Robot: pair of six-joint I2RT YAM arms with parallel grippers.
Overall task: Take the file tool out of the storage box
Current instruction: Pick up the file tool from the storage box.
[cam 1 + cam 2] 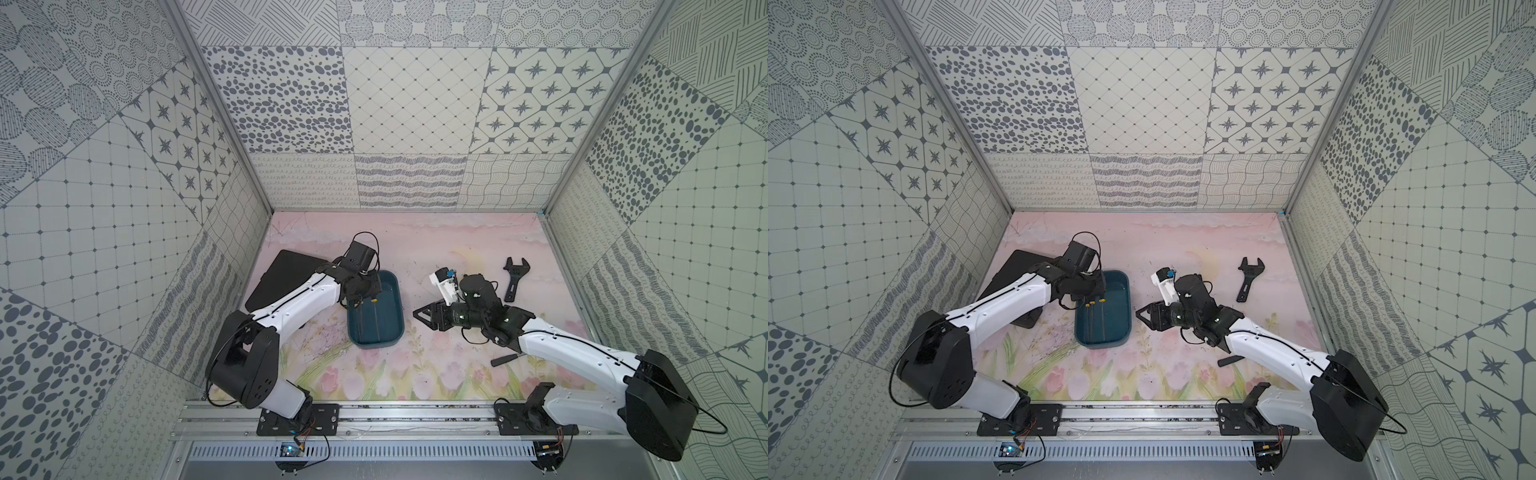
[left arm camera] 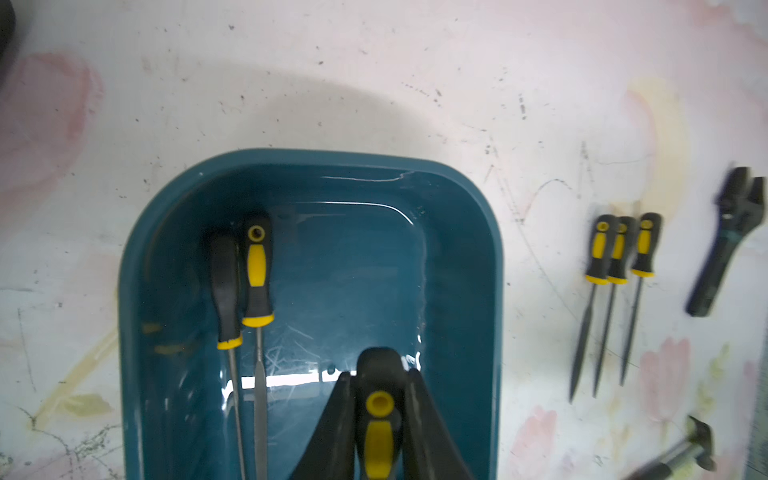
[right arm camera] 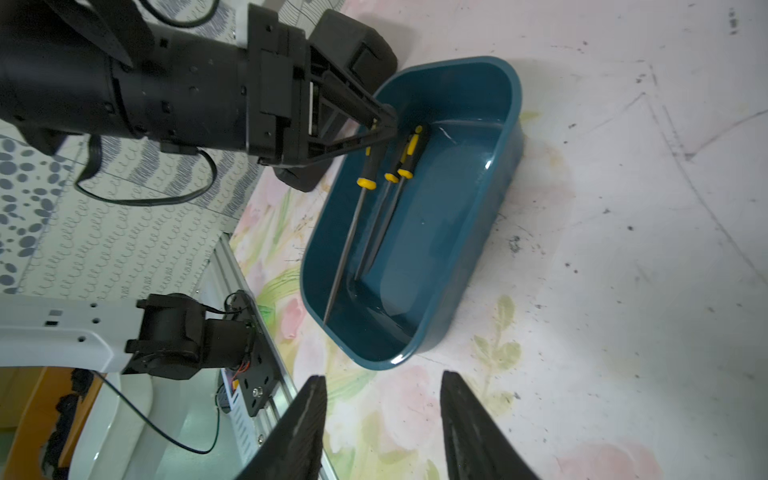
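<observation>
- left gripper is above the storage box, jaws clenched on the black/yellow handle of one needle file. Grip sits at the butt end of the handle.
- the held file is inside the box outline in both top views: handle toward the far end, tip toward the near wall. Can't tell how far off the floor it is.
- two other files lie side by side on the box floor, left of the held one, handles far. Nothing touches them.
- three matching files lie in a row on the table, between the box and the black adjustable wrench. The right arm hides them in both top views.
- right gripper sits just right of the box's near end, jaws apart, nothing between them.
- my read: grasp done, extraction not. Left to do: lift clear of the rim, carry right, set down by the row.
- if all the files count, two are left after this one.
</observation>
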